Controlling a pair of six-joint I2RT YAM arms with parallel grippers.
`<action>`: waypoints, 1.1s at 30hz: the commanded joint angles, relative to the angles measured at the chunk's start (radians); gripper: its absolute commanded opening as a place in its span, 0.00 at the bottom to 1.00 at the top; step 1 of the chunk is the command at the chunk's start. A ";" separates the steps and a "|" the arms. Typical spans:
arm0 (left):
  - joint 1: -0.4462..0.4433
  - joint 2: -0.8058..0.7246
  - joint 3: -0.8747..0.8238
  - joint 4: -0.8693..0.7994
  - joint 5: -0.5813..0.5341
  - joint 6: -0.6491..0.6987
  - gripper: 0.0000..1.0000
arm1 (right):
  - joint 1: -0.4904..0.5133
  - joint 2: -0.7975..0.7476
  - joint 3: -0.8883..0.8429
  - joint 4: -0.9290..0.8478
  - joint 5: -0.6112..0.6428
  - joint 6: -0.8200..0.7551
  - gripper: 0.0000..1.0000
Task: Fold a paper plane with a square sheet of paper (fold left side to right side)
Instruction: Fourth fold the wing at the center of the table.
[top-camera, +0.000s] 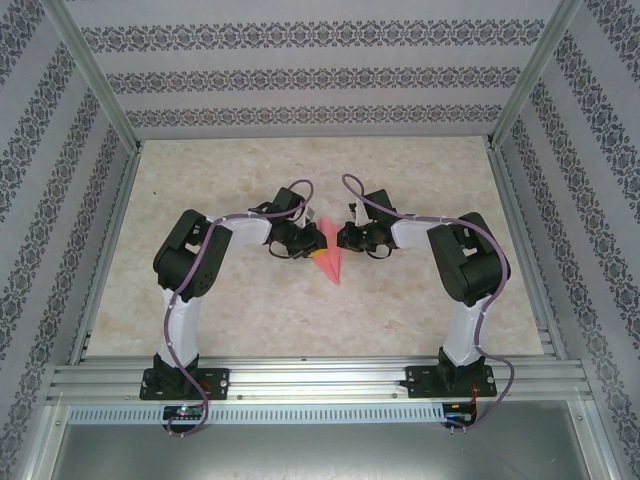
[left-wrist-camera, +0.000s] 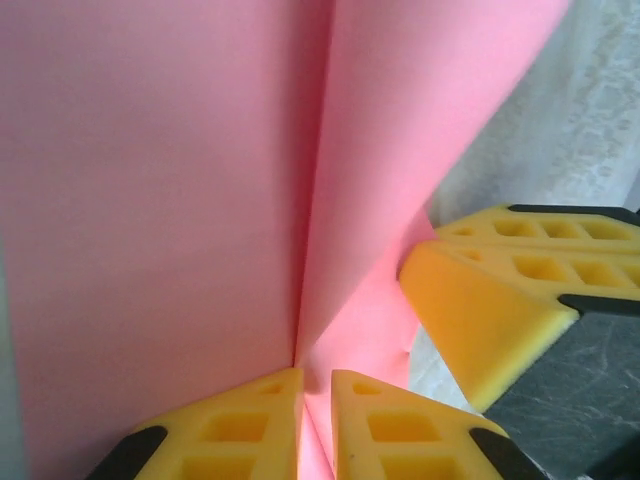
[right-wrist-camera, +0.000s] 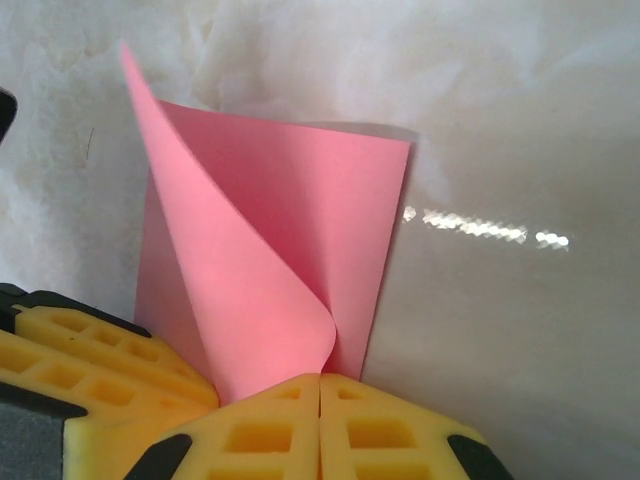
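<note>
At the middle of the pale marbled tabletop (top-camera: 420, 300), you have the thin salmon-pink paper sheet (right-wrist-camera: 300, 230) partly folded, with one flap curling up off the surface. Your left gripper (left-wrist-camera: 315, 390) is slightly open at the sheet's crease, its yellow foam fingers (left-wrist-camera: 245, 430) apart. Your right gripper (right-wrist-camera: 320, 385) is pressed together on the curled flap's base.

Pink paper (left-wrist-camera: 150, 200) takes up most of the view, and a lengthwise crease runs down it into the narrow gap of the left claw (left-wrist-camera: 317, 420), whose yellow fingertips stand slightly apart around it. At right, the right claw (left-wrist-camera: 440, 250) touches the paper's edge above the pale marbled tabletop (left-wrist-camera: 590, 120).
</note>
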 joint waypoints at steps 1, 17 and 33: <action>0.005 -0.068 0.001 0.026 -0.017 -0.009 0.18 | 0.020 0.059 -0.015 -0.098 0.061 -0.027 0.08; 0.000 -0.013 0.046 0.044 0.017 -0.019 0.19 | 0.022 0.064 -0.012 -0.101 0.059 -0.028 0.08; -0.015 0.061 0.045 -0.023 -0.046 0.015 0.20 | 0.024 0.017 -0.009 -0.106 0.063 -0.033 0.13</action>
